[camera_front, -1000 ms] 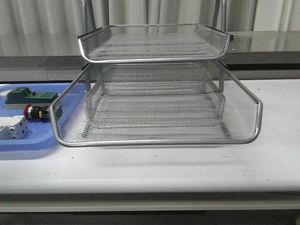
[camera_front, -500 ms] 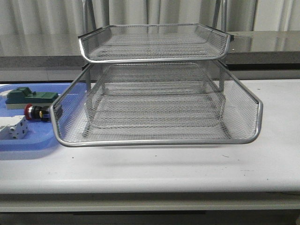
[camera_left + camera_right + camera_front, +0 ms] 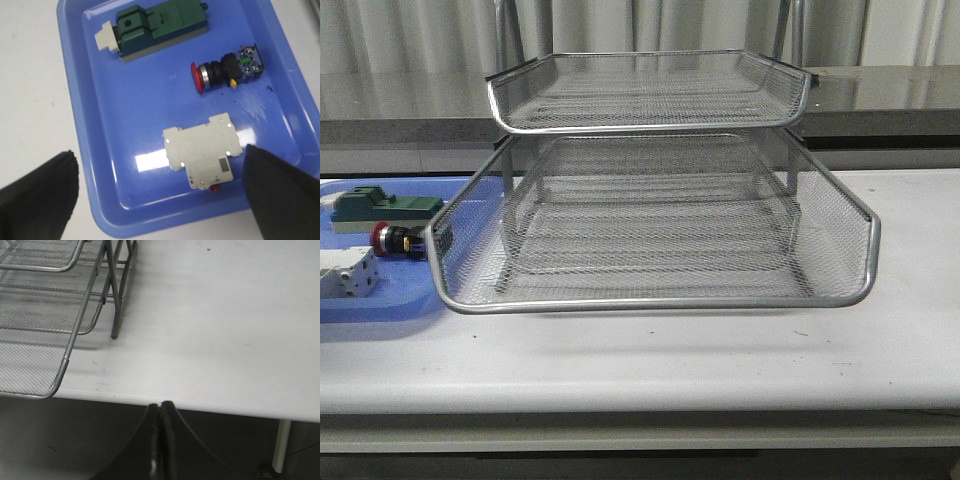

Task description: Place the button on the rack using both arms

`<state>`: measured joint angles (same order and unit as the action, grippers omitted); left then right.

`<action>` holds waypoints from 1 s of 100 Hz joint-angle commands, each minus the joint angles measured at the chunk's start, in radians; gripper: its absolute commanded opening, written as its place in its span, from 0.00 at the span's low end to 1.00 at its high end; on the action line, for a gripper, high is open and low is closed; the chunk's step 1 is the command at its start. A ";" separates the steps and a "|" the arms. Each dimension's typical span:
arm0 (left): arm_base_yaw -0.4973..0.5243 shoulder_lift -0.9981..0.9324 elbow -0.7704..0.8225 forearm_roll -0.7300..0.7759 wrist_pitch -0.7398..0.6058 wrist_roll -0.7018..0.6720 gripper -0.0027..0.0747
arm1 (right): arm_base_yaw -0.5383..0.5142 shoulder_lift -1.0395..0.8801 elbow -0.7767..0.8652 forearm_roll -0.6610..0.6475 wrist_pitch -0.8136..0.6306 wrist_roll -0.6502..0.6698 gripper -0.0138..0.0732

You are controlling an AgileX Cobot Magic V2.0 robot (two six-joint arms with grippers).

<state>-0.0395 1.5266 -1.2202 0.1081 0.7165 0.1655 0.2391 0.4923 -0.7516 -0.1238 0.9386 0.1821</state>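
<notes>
The button lies on its side in the blue tray: red mushroom cap, black body; left pincer spread wide; right pincer pressed closed, empty.

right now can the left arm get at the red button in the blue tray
Probably yes: the left gripper is open above the blue tray, and the button lies uncovered, apart from the white block and green block.

Even, soft overhead lighting throughout. White glare patch seen on blue tray floor. Faint shadow cast under rack. Left gripper fingers blurred.
</notes>
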 commanded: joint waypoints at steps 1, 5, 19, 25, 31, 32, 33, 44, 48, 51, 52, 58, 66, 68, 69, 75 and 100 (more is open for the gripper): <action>0.003 0.020 -0.112 -0.011 -0.011 0.088 0.86 | -0.006 0.002 -0.030 -0.017 -0.060 -0.002 0.03; 0.003 0.054 -0.153 -0.027 0.010 0.131 0.86 | -0.006 0.002 -0.030 -0.017 -0.060 -0.002 0.03; 0.003 0.173 -0.312 -0.176 0.107 0.390 0.86 | -0.006 0.002 -0.030 -0.017 -0.060 -0.002 0.03; 0.003 0.224 -0.374 -0.255 0.149 0.523 0.86 | -0.006 0.002 -0.030 -0.017 -0.060 -0.002 0.03; 0.003 0.268 -0.424 -0.304 0.194 0.620 0.86 | -0.006 0.002 -0.030 -0.017 -0.060 -0.002 0.03; 0.003 0.279 -0.436 -0.313 0.199 0.638 0.86 | -0.006 0.002 -0.030 -0.017 -0.060 -0.002 0.03; 0.003 0.284 -0.442 -0.316 0.207 0.646 0.86 | -0.006 0.002 -0.030 -0.017 -0.060 -0.002 0.03; 0.003 0.365 -0.520 -0.321 0.247 0.719 0.86 | -0.006 0.002 -0.030 -0.017 -0.060 -0.002 0.03; 0.003 0.388 -0.551 -0.321 0.258 0.742 0.86 | -0.006 0.002 -0.030 -0.017 -0.060 -0.002 0.03; 0.003 0.410 -0.562 -0.321 0.265 0.756 0.86 | -0.006 0.002 -0.030 -0.017 -0.060 -0.002 0.03; 0.003 0.414 -0.571 -0.321 0.268 0.760 0.86 | -0.006 0.002 -0.030 -0.017 -0.060 -0.002 0.03; 0.003 0.448 -0.591 -0.323 0.285 0.801 0.86 | -0.006 0.002 -0.030 -0.017 -0.060 -0.002 0.03; -0.004 0.476 -0.604 -0.326 0.288 0.848 0.86 | -0.006 0.002 -0.030 -0.017 -0.060 -0.002 0.03; -0.006 0.483 -0.604 -0.326 0.288 0.857 0.86 | -0.006 0.002 -0.030 -0.017 -0.060 -0.002 0.03; -0.006 0.485 -0.604 -0.327 0.288 0.865 0.86 | -0.006 0.002 -0.030 -0.017 -0.060 -0.002 0.03; -0.010 0.503 -0.604 -0.327 0.279 0.885 0.86 | -0.006 0.002 -0.030 -0.017 -0.060 -0.002 0.03; -0.025 0.569 -0.604 -0.342 0.245 0.946 0.86 | -0.006 0.002 -0.030 -0.017 -0.059 -0.002 0.03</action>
<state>-0.0525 2.1382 -1.7888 -0.2047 1.0079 1.1006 0.2391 0.4923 -0.7516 -0.1255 0.9386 0.1821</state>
